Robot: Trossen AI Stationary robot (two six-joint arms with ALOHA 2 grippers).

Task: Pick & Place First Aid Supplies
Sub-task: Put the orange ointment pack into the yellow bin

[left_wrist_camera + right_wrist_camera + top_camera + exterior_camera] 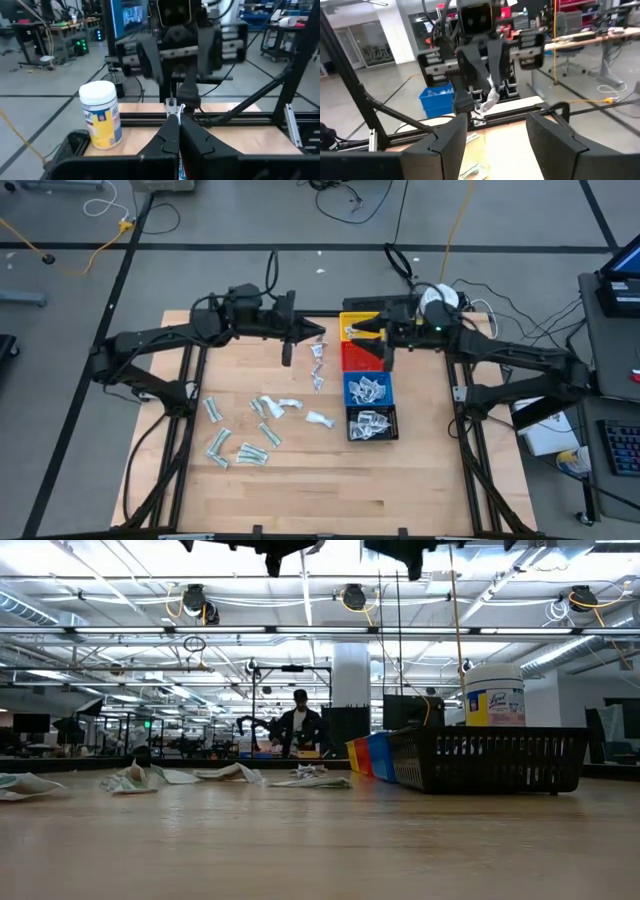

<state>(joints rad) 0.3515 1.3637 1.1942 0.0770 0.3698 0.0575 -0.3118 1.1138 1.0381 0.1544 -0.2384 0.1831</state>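
Four bins (368,385), one white jar (433,298), about a dozen loose packets (262,430).

A: Where do the cameras sit?
B: One looks straight down on the worktop (320,480); one sits level at its surface. Each wrist camera faces the opposite arm, at twelve o'clock.

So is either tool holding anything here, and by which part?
The left tool is shut on a white packet, pinching its upper edge so it dangles. The right tool is open, holding nothing.
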